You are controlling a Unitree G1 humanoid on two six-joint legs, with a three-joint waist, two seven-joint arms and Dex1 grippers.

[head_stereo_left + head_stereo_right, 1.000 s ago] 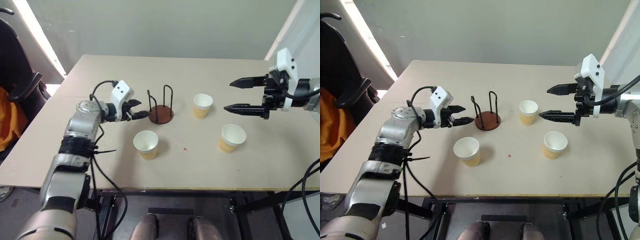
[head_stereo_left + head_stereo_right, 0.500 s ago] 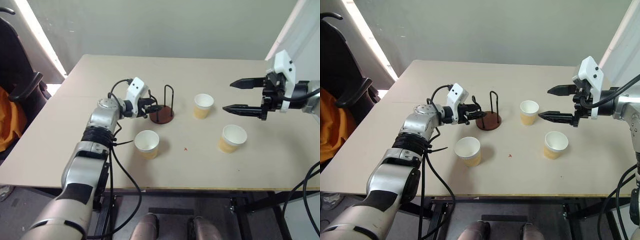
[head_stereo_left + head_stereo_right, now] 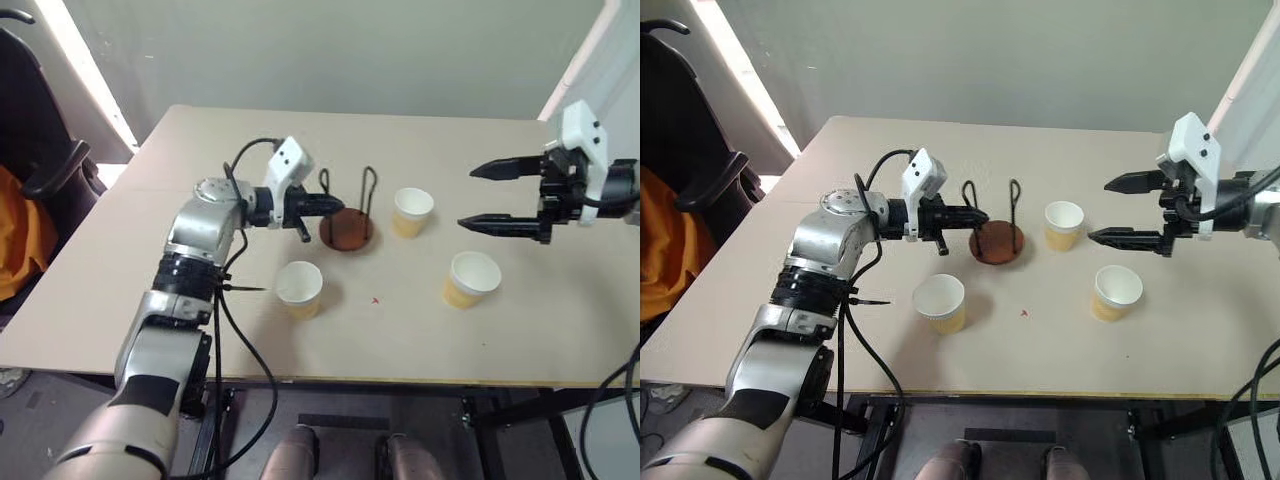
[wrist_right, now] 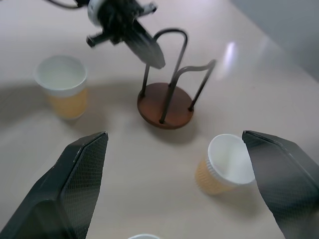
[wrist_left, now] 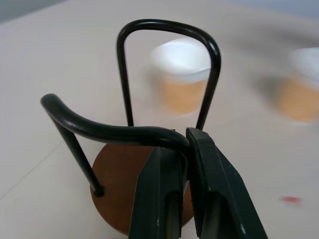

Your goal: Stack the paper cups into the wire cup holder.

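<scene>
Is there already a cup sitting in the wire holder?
No, the wire cup holder has a bare base; all three paper cups stand apart on the table.

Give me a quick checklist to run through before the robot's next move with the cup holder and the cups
1. Left gripper shut on the wire cup holder, pinching the top of one wire loop: ok.
2. Holder base flat on the table: cannot tell.
3. Holder free of cups: ok.
4. All three paper cups upright: near cup, middle cup, right cup: ok.
5. Right gripper open, hanging above the table beside the middle cup: ok.
6. Any cup stacked in the holder: not ok, none yet.
</scene>
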